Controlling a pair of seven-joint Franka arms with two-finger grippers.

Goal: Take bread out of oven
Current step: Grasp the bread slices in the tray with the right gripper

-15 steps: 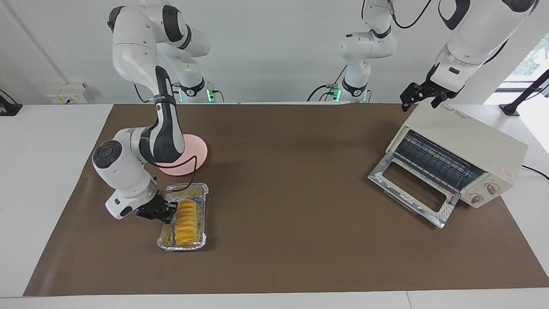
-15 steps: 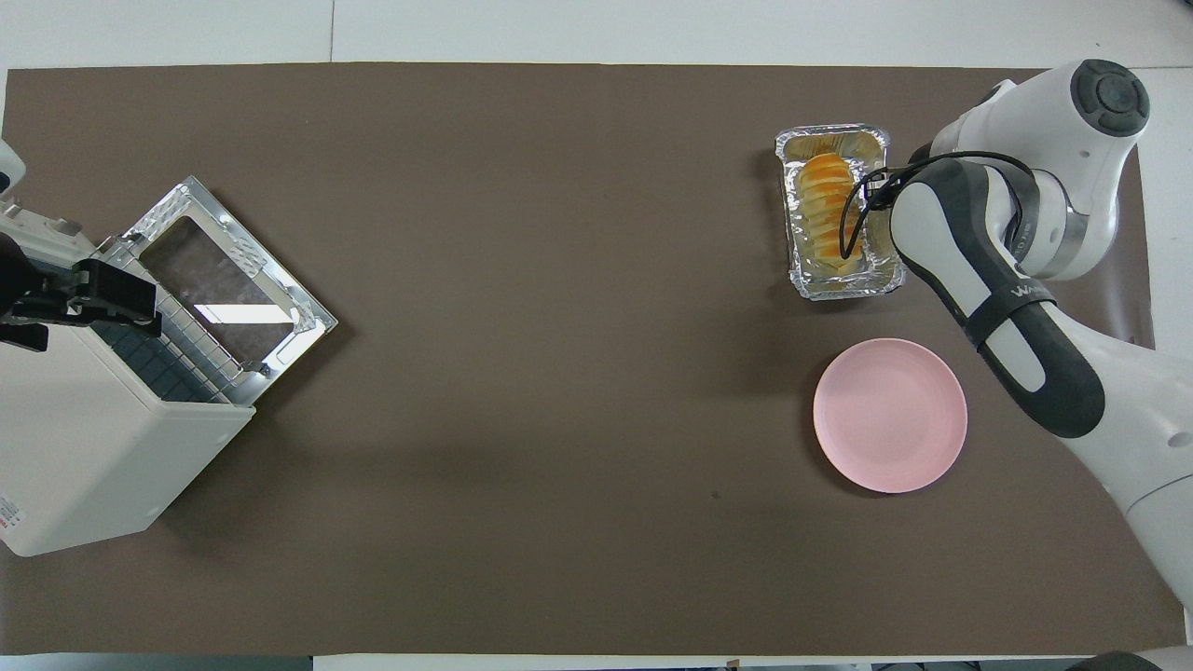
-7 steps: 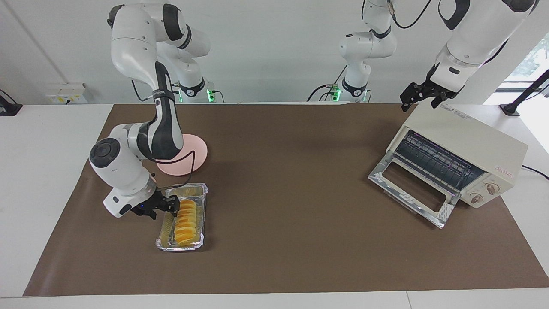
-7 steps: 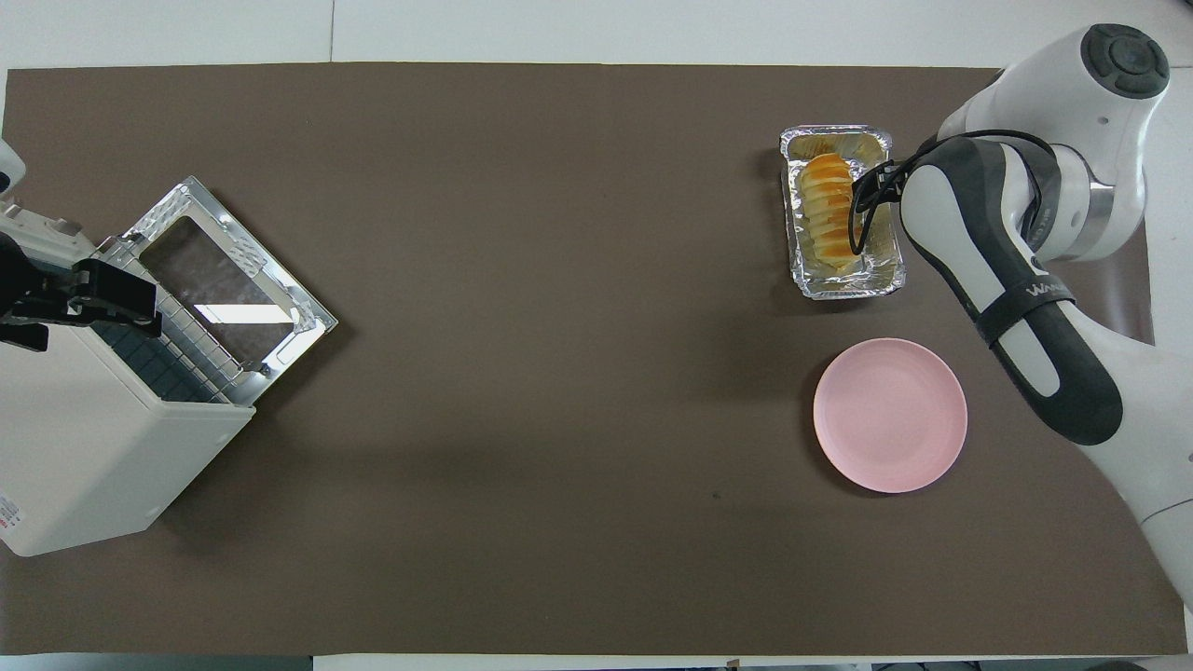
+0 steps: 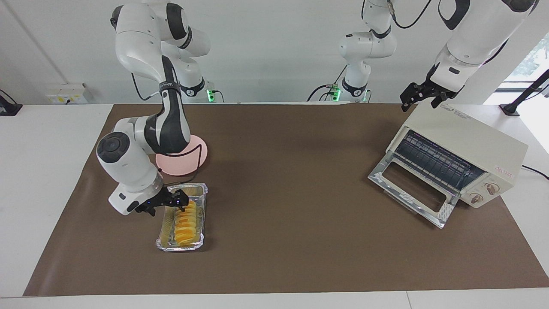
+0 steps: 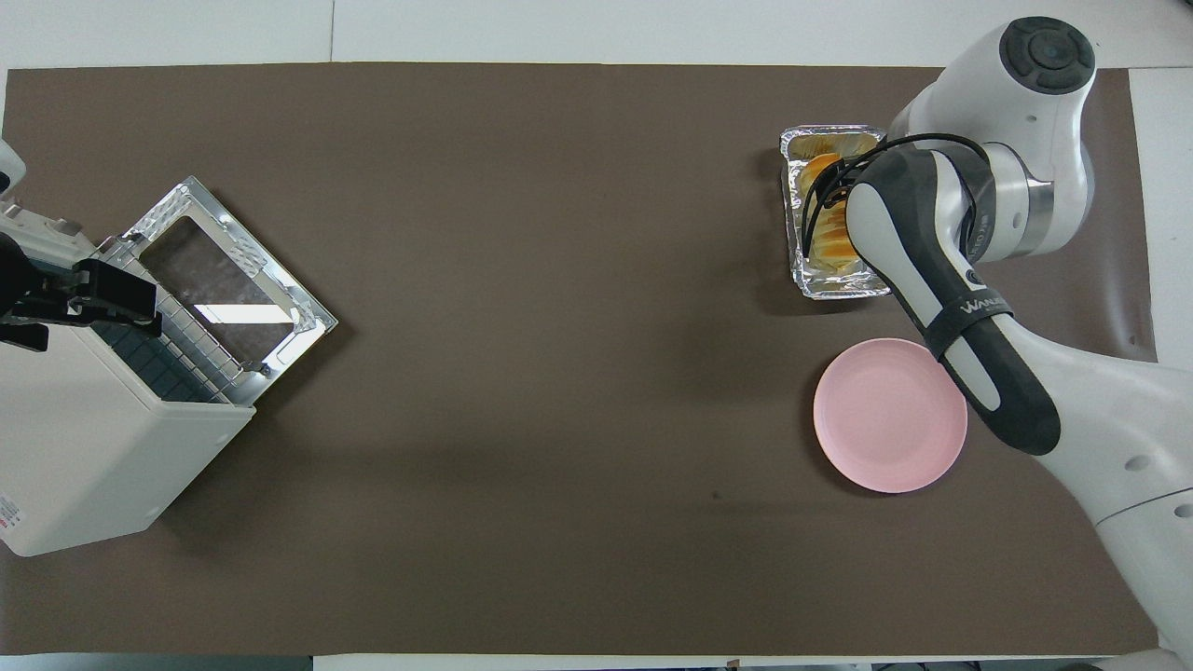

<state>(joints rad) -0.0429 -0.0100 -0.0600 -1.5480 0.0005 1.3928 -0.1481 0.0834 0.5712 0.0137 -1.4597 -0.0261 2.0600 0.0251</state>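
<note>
Already the one golden-yellow ridged loaf of bread lies in the single silver foil tray near the one pink round plate, well apart from the one cream-white toaster oven whose glass door hangs down, so the risk I judge is the right gripper, jaws wide and empty just over the tray, snagging its rim, while the left gripper, also wide, waits above the oven.

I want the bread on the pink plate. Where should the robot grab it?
Grab the bread across its narrow middle, coming straight down from above. It lies lengthwise in the foil tray, whose walls block any sideways approach, and the jaws would probably span its width, not its length.
</note>
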